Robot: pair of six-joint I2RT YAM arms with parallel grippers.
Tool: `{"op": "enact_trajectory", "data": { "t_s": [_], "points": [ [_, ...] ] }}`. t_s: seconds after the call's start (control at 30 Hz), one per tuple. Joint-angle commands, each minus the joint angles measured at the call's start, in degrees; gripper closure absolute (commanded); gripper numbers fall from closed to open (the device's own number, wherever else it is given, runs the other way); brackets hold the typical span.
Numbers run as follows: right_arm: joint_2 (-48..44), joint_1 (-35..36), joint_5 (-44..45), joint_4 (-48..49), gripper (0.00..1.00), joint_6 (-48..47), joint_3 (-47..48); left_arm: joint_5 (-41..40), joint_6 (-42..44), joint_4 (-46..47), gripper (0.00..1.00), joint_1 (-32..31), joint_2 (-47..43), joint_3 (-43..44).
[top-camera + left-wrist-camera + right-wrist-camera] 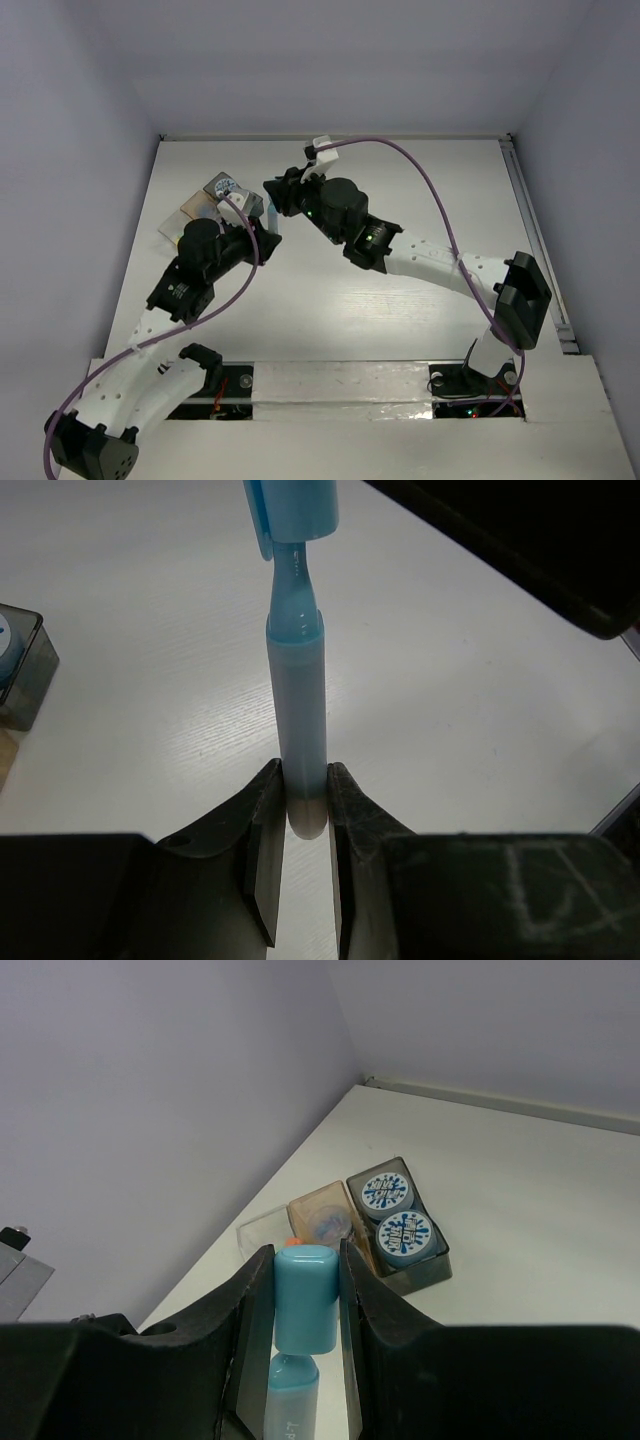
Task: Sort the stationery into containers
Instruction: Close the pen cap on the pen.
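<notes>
Pen (298, 710): one only, pale blue, stretched between the two arms. The left jaws pinch its blunt beige tail end, nearly pressed together, with only the barrel's width between them. The barrel runs straight away from them, above the desk (480, 700). At its far end a narrower neck shows, partly inside the one blue cap (304, 1300). The right jaws pinch that cap by its sides, closed snugly on it, and the barrel sticks out below them toward the wrist camera. So the body is in the left jaws and the cap in the right, and the two parts meet at the neck.

Beyond the right jaws three containers stand in a cluster near the left wall. One is a dark grey box (425, 1272), filled by two round blue-patterned tubs (387, 1191) side by side. Touching it is one tan tray (318, 1210) with something translucent and bluish inside, perhaps a cup; it is too blurred to name. Next to that is one clear tray (258, 1232). One small orange item (293, 1243) peeks out just above the cap; the jaws hide which tray it lies in.

From above, both wrists meet over the left rear of the desk, just beside this cluster.
</notes>
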Motion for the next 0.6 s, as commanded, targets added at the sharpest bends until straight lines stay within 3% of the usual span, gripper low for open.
{"op": "enact_trajectory", "data": {
  "t_s": [0.0, 0.57],
  "points": [
    [-0.10, 1.06, 0.66, 1.40, 1.00, 0.88, 0.55, -1.26, 0.35, 2.13, 1.00, 0.52, -1.08, 2.20],
    [1.31, 3.62, -1.18, 2.90, 1.00, 4.74, -2.52, -4.61, -0.10, 2.92, 1.00, 0.52, -3.01, 1.94]
  ]
}}
